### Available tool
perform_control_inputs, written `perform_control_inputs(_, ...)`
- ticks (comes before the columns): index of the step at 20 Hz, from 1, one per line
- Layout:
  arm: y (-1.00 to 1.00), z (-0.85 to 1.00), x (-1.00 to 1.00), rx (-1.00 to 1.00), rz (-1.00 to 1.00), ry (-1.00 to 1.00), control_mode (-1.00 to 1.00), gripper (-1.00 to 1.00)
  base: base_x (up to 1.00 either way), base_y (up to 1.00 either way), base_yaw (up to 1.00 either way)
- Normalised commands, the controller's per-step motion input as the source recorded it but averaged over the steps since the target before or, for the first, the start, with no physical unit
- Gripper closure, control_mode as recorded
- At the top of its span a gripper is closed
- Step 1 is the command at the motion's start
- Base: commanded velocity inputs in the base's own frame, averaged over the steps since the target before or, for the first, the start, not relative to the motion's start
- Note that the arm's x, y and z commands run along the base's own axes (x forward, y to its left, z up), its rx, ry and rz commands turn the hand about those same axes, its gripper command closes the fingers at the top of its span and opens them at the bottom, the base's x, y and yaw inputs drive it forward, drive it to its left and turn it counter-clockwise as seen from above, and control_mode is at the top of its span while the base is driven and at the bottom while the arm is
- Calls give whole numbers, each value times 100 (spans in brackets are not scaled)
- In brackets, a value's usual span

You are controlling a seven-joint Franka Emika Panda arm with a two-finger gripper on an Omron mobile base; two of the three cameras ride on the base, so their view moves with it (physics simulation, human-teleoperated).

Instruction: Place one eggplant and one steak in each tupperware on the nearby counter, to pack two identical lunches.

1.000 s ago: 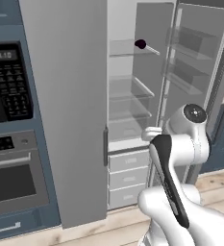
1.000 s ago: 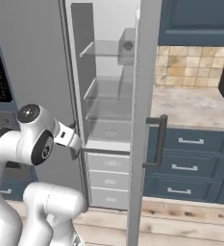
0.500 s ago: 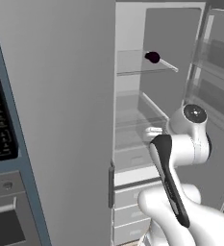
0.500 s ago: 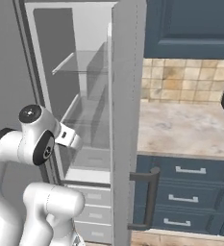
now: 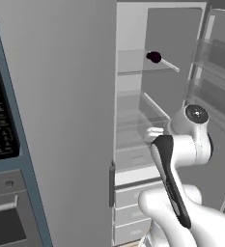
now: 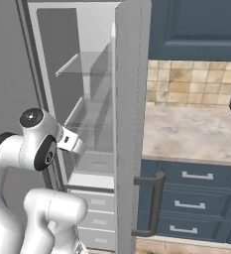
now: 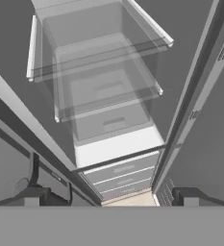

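progress: barely started, eggplant (image 5: 153, 57) sits on fridge shelf (image 5: 145, 67)
fingers (image 7: 31, 196): wide open, holding nothing
left: basically everything

The fridge (image 5: 75, 96) stands open, its door (image 6: 129, 124) swung out edge-on in the right base view, with a dark bar handle (image 6: 154, 203) low on it. Inside are clear glass shelves (image 5: 138, 62) one above another, and white drawers (image 7: 118, 175) at the bottom. Left of the fridge — a black microwave keypad (image 5: 0, 125) above an oven (image 5: 7, 217). Right of the door, tan wall tiles (image 6: 191, 82) under a dark blue upper cabinet (image 6: 196, 30).
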Motion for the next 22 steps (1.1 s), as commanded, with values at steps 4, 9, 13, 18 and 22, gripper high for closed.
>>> perform_control_inputs(4,0,0,0,0,0,0,100,-100,-8,-11,0)
perform_control_inputs(9,0,0,0,0,0,0,100,-100,3,-82,0)
perform_control_inputs(13,0,0,0,0,0,0,100,-100,25,-78,13)
perform_control_inputs(18,0,0,0,0,0,0,100,-100,-40,-95,9)
perform_control_inputs(22,0,0,0,0,0,0,100,-100,-12,-16,-1)
